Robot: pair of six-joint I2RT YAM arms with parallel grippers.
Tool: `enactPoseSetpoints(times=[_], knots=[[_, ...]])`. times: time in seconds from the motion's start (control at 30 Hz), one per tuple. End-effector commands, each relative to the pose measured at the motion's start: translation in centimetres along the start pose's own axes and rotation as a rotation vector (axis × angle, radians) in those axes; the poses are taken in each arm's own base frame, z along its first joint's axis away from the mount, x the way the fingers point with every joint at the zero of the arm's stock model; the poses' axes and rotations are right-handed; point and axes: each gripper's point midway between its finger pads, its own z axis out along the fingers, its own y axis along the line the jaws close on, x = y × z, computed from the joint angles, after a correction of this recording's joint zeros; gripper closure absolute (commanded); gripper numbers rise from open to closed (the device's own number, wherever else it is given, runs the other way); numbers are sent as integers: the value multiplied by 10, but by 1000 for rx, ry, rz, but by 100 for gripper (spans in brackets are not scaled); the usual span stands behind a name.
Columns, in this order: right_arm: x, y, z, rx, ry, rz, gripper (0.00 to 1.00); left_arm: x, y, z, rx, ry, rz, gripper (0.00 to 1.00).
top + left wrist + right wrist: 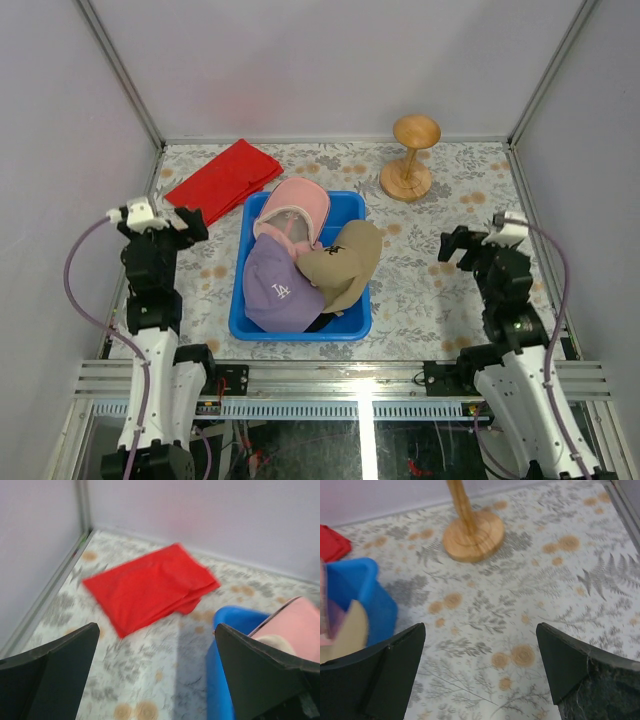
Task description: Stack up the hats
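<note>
The left claw (157,630) and the right claw (480,627) both hang apart, holding nothing, above the tabletop (420,290). Between them a blue bin (350,326) holds the purple cap (280,285), tan cap (345,262) and pink cap (298,208). Farther back are the red cloth (222,180) and wooden stand (408,160).

I see a folded red cloth (222,180) lying flat at the far left of the floral table (430,280). A blue bin (300,333) sits mid-table near the cloth, and a wooden stand (411,160) is upright far right, apart from the bin.
</note>
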Motion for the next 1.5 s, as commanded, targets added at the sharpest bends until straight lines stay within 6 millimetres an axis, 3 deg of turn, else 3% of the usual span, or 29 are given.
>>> enactPoseSetpoints(times=[0.0, 0.1, 0.17, 0.27, 0.4, 0.57, 0.7, 0.77, 0.87, 0.97, 1.07, 1.27, 1.37, 1.47], knots=[[-54, 40, -8, -137, 109, -19, 1, -68, -41, 8, 160, -51, -14, 0], [-72, 62, -7, -223, 184, -31, 1, -92, -27, 18, 31, -71, -134, 0], [-88, 69, -3, -231, 162, 18, 1, -88, -21, 27, -20, -34, -206, 0], [-102, 72, 4, -210, 174, 47, 1, -76, -45, 33, 130, 14, -148, 0], [-101, 81, 17, -227, 235, 81, 1, -57, -38, 57, 68, 98, -224, 0], [-63, 99, 40, -283, 356, 210, 1, -31, -44, 100, 42, 314, -323, 0], [-33, 111, 62, -310, 451, 289, 2, -22, -77, 115, 179, 402, -480, 0], [-26, 126, 74, -354, 505, 291, 4, -19, -92, 109, 256, 428, -542, 0], [-18, 146, 86, -416, 592, 259, 7, -2, -97, 95, 259, 501, -563, 0], [-8, 159, 97, -441, 643, 166, 7, 20, -83, 71, 126, 533, -531, 0], [1, 172, 104, -455, 677, 132, 7, 23, -69, 45, 38, 528, -512, 0], [24, 216, 116, -476, 712, 36, 8, 65, -50, 0, -99, 675, -455, 0], [34, 222, 125, -435, 718, 6, 9, 82, -44, -6, -124, 707, -446, 1], [31, 209, 133, -349, 698, -28, 9, 91, -41, -10, -144, 729, -422, 6]])
